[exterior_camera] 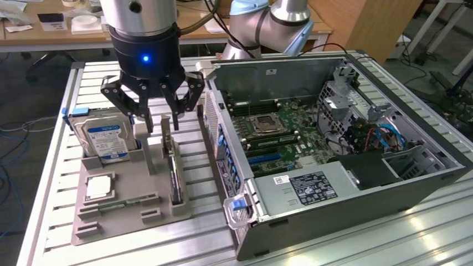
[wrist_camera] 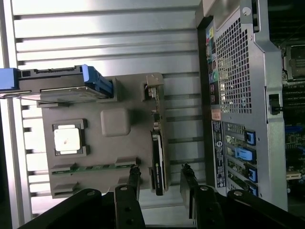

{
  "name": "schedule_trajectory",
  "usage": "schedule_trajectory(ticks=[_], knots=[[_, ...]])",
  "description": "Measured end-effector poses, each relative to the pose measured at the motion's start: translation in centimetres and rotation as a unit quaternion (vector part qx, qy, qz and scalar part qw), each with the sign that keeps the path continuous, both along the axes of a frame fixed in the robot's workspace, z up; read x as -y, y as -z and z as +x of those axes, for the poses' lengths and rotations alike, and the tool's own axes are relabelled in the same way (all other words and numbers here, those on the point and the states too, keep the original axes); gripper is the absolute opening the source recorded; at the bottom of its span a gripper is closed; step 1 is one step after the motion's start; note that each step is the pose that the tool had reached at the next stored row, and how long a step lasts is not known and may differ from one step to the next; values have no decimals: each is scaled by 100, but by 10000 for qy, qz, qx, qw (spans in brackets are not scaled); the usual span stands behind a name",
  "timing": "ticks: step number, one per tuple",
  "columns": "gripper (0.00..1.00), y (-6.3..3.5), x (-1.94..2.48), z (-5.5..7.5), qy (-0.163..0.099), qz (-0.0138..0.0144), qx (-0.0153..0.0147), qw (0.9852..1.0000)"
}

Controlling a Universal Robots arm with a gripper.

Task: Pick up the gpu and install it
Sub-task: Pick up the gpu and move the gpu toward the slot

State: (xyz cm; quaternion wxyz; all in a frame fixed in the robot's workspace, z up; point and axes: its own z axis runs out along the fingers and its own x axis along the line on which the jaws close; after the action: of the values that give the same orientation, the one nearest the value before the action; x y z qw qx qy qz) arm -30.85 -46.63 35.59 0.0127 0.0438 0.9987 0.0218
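End effector (wrist_camera: 160,172) spread open, empty, directly above the gpu (wrist_camera: 158,160), which stands on edge in the grey holder (wrist_camera: 102,152), its long axis square to the line between the fingers.

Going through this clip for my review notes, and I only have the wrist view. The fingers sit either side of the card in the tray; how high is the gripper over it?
Observer: In the exterior view the gripper is over the gray tray. Its jaws are open and its tips are well above the top edge of the gpu. They do not touch it.
Operator: Is the card lifted at all?
Observer: No, it stands on edge in its tray slot.
Operator: Is the install side open?
Observer: Yes. The computer case lies on its side with the panel off, and the motherboard faces up.
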Motion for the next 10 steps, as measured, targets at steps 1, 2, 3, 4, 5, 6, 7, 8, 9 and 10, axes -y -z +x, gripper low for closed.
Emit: schedule_trajectory(ticks=[1,2,3,4,5,6,7,8,9,10], knots=[[47,11,0,0,0,0,0,10000],[47,23,0,0,0,-1,-1,10000],[47,35,0,0,0,-1,-1,10000],[47,44,0,0,0,0,-1,10000],[47,51,0,0,0,-1,-1,10000],[47,56,0,0,0,-1,-1,10000],[47,60,0,0,0,-1,-1,10000],[47,62,0,0,0,-1,-2,10000],[47,65,0,0,0,-1,-1,10000],[47,68,0,0,0,-1,-1,10000]])
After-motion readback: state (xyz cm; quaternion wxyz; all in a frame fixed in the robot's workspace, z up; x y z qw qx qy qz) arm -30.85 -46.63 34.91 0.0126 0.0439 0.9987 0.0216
